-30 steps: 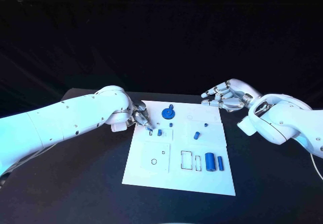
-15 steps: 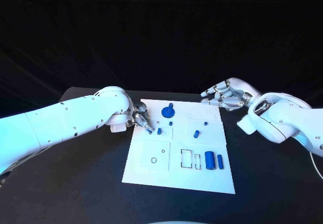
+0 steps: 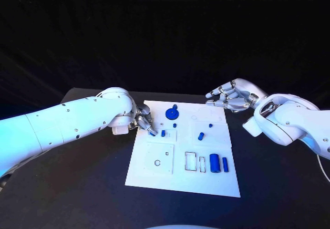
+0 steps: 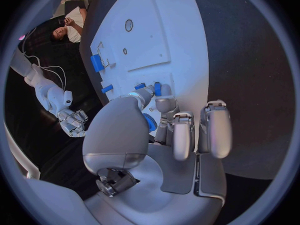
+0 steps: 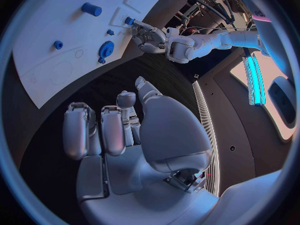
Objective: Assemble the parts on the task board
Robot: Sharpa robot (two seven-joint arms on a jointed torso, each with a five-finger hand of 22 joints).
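Nothing much has shifted on the board since a second ago; both arms keep their places. Left hand (image 3: 142, 119) rests at the task board's (image 3: 158, 181) left edge, its fingers (image 4: 164, 105) narrowed down onto a small blue part (image 3: 152, 133), though I cannot tell whether they actually grip it. Right hand (image 3: 230, 97) hangs above the tabletop (image 3: 82, 191) just beyond the board's far right corner, fingers loosely curled, holding nothing. A blue cylinder (image 3: 215, 163) lies near the board's right side.

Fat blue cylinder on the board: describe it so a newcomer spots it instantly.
Find the white task board mid-table. At its near right lie two blue parts: the fat cylinder beside a thin bar. It is the thicker, nearer two empty outlined slots.
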